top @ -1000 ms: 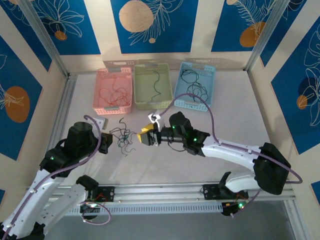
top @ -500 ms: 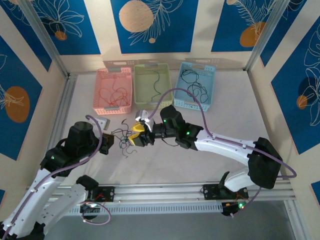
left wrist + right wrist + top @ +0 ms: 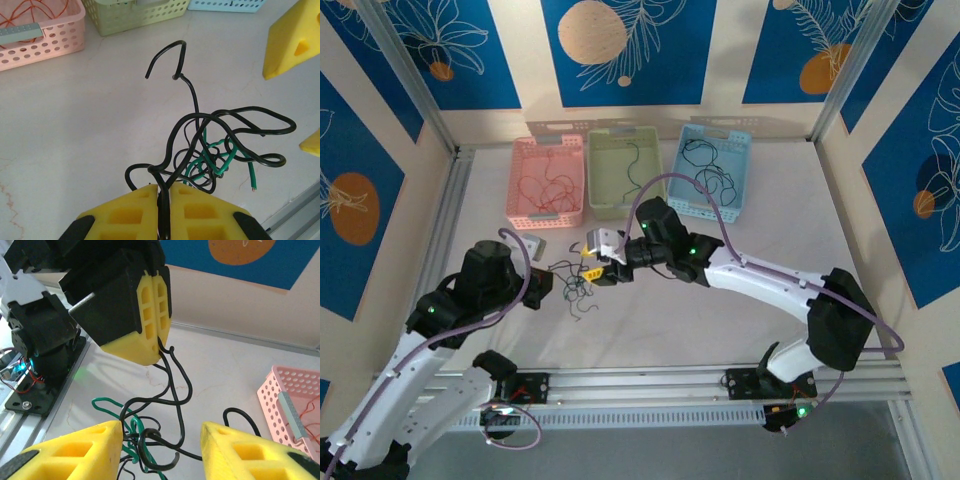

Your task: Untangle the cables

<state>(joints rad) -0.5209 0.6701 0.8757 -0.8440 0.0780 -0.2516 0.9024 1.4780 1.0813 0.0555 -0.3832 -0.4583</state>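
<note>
Left gripper (image 3: 164, 192): clamped on a black strand at the left edge of the cables (image 3: 210, 145), a black-and-green clump on the table (image 3: 75, 125). Right gripper (image 3: 160, 440): about half open, fingers either side of the clump's right part. Pink basket (image 3: 517, 185), green basket (image 3: 620, 210), blue basket (image 3: 742, 175): beyond the clump.

Bright, even white light falls from overhead in all three views, with no hard glare. From the top camera the pale table (image 3: 650, 335) shows only soft, faint shadows beneath the right arm (image 3: 770, 288), and the picture is sharp throughout. In the left wrist view the cables (image 3: 205, 145) are crisp and cast almost no shadow; the pink basket (image 3: 35, 30) behind them is slightly soft. In the right wrist view the yellow fingers (image 3: 75, 452) of the right gripper (image 3: 161, 430), close to the lens, are a little blurred, and a small green glow tints the table at the left.
</note>
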